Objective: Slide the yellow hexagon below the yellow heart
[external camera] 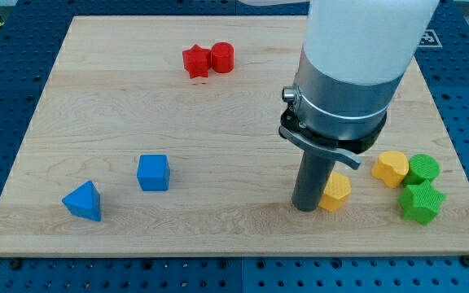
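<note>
One pale wooden board (pixel 218 106) on blue pegboard table (pixel 6 81)

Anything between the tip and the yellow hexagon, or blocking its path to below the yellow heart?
Nothing visible. My tip sits right against the left side of the yellow hexagon. The yellow heart lies up and right of it; the board below the heart looks bare, with the green blocks further right.

Rod's tip (pixel 307 208) sits lower right of frame, touching the yellow hexagon (pixel 335 192) on its left side. Yellow heart (pixel 390 168) just up-right of the hexagon, w/ green cylinder (pixel 422 169) beside it & green star (pixel 422 202) below. Red star (pixel 195 61) + red cylinder (pixel 222 57) touching, top centre. Blue cube (pixel 153 172) & blue triangle (pixel 84 201) lower left, on the wooden board (pixel 120 106).
</note>
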Controlling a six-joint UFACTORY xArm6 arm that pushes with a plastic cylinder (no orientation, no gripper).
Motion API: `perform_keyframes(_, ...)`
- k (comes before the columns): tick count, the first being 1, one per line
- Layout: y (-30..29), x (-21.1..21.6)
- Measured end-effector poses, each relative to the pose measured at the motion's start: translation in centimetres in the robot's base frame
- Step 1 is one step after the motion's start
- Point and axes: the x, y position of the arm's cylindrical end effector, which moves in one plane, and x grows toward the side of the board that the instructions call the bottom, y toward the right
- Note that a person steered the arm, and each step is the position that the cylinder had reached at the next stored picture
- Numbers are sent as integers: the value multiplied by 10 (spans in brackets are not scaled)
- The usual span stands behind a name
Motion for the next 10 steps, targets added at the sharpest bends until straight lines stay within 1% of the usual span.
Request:
perform_keyframes(2,24,0)
perform_keyframes(4,68,-1)
perform_keyframes(5,58,-3)
perform_keyframes(6,55,-30)
perform_keyframes(7,55,-35)
perform_keyframes(8,58,-23)
perform_keyframes(9,77,-2)
perform_keyframes(10,82,12)
